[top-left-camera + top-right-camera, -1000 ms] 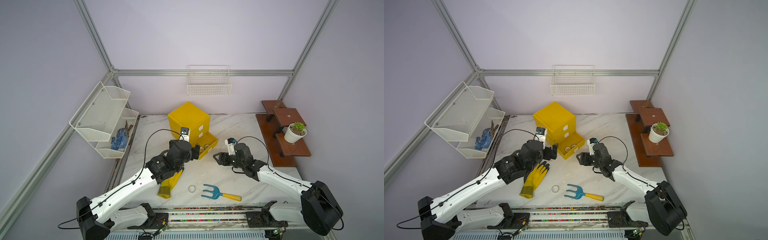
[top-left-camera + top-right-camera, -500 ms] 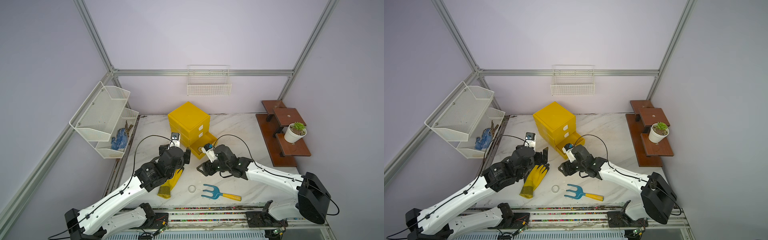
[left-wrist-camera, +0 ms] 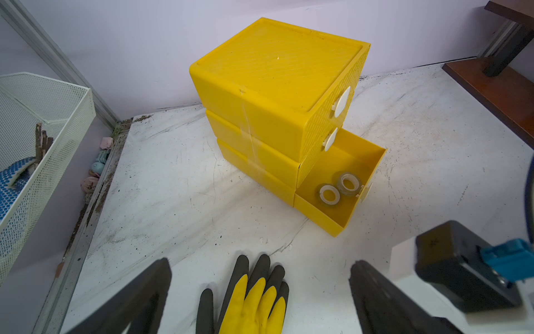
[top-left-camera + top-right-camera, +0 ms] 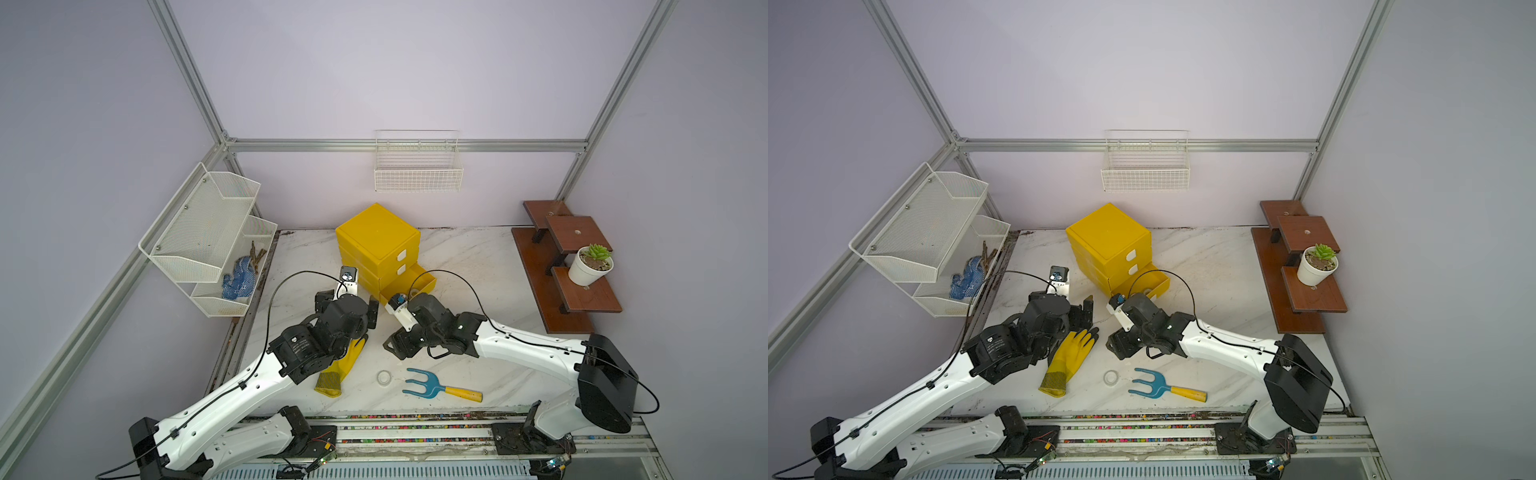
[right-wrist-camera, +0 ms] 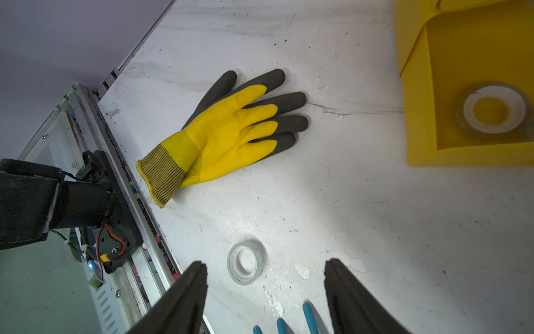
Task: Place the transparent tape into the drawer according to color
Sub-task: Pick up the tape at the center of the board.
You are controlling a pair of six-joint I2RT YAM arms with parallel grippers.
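The right gripper has swung away from the right side of the open drawer over the last second. It now hangs low over the near middle of the marble table, tilted toward the near edge. Its jaws are spread and hold nothing. In the right wrist view a clear tape roll lies flat on the table just ahead of them, nearer one finger than the other. This reads as the approach to the next pick, and the jaws probably need centring before they come down.

The left gripper has pulled back from the drawer unit toward the near left. It is spread wide and empty above the dark fingertips of the yellow work glove.

The bottom drawer stands pulled out with two clear, white-cored rolls lying side by side in it. The loose roll looks the same colour, so it likely belongs with them. The two upper drawers are closed.

The blue garden fork with a yellow handle lies just right of the roll, tines pointing toward it, and could catch a finger. The glove lies to its left, further off. The left arm sits near the drawer's left, so the carry back needs room there.
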